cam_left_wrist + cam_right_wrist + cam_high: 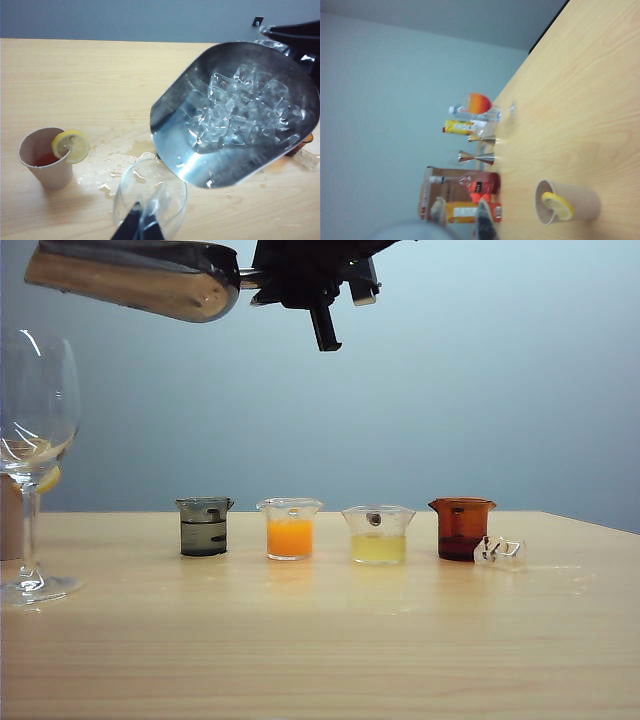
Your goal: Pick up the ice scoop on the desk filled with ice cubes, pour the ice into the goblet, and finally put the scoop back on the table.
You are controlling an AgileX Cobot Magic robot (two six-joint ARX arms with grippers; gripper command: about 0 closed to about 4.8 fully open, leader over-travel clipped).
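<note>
The right pincer (pixel 250 282), closed on the handle, holds the ice scoop (pixel 235 112) level above the worktop (pixel 320 640), its tapered front just beside the goblet (pixel 150 200) rim, while the left pincer (pixel 137 227), its opening impossible to tell, hovers over the goblet.

High above the counter (pixel 320 640), the right gripper (pixel 300 280) held the ice scoop (pixel 135 278) by its handle, the shiny body reaching toward the left. The rim, bottom and ice-filled inside of the scoop showed. Below it, the goblet (pixel 35 440) stood upright at the counter's left edge. Four small beakers sat in a row across the middle: grey (pixel 204 526), orange (pixel 290 528), pale yellow (pixel 378 534) and amber (pixel 461 528). A clear ice chunk (pixel 499 551) lay just beside the amber one.
</note>
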